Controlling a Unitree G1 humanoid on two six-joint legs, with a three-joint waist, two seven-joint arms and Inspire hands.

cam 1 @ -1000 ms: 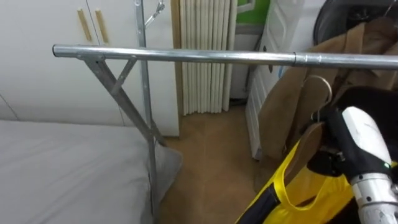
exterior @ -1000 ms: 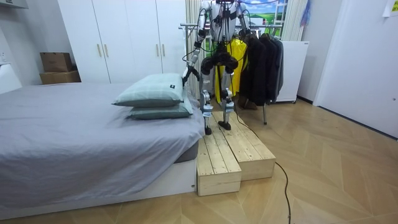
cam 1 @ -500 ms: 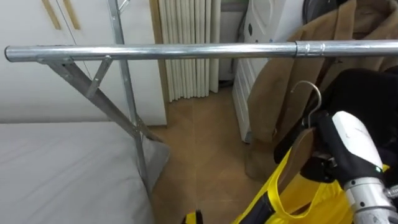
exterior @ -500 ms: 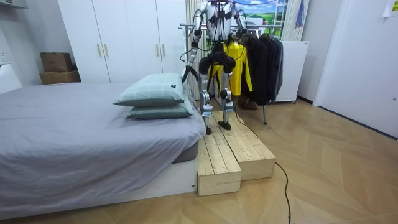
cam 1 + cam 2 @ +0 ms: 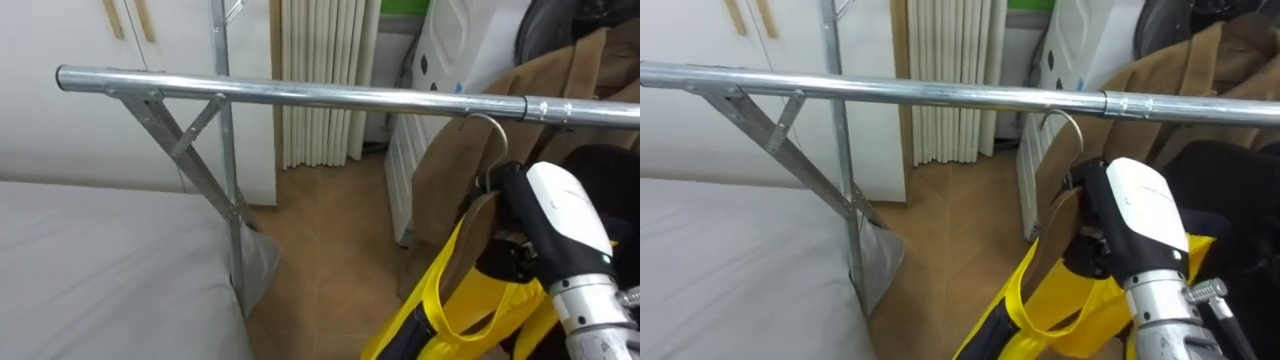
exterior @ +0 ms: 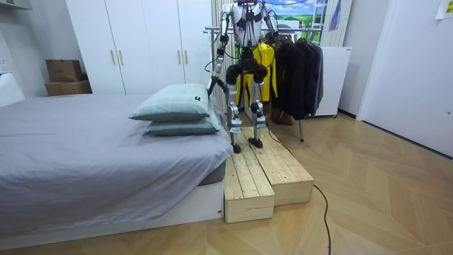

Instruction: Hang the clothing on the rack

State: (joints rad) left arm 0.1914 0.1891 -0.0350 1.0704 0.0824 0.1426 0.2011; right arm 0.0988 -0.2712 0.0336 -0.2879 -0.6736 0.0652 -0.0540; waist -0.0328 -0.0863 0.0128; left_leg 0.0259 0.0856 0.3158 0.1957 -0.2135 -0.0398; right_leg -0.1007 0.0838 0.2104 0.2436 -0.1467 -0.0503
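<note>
Right hand (image 5: 545, 225): at lower right of the eye views, raised just beneath the rail, fingers closed round the neck of the hanger (image 5: 478, 225). Hanger: wooden, tilted, its metal hook (image 5: 492, 135) topping out right at the underside of the rail (image 5: 300, 92); whether the hook is over the rail I cannot tell. Yellow garment (image 5: 505, 305): on the hanger, draped below the hand, with a dark edge at its lower left. Bed (image 5: 100, 270): grey sheet, lower left, beside the rack's upright. Rail: steel tube crossing the view, with a slanted brace (image 5: 185, 150) under its left end. Brown coat (image 5: 440, 190): hangs from the rail behind the hanger. Floor (image 5: 330, 240): light wood, beyond the rail. Curtain (image 5: 325, 60): white, pleated, further back. Wardrobe (image 5: 70, 130): white doors behind the bed. In the room view the robot stands upright on a wooden platform (image 6: 262, 173) at the bed's corner, facing the rack, with dark clothes (image 6: 301, 71) hung to the room view's right of the yellow garment
</note>
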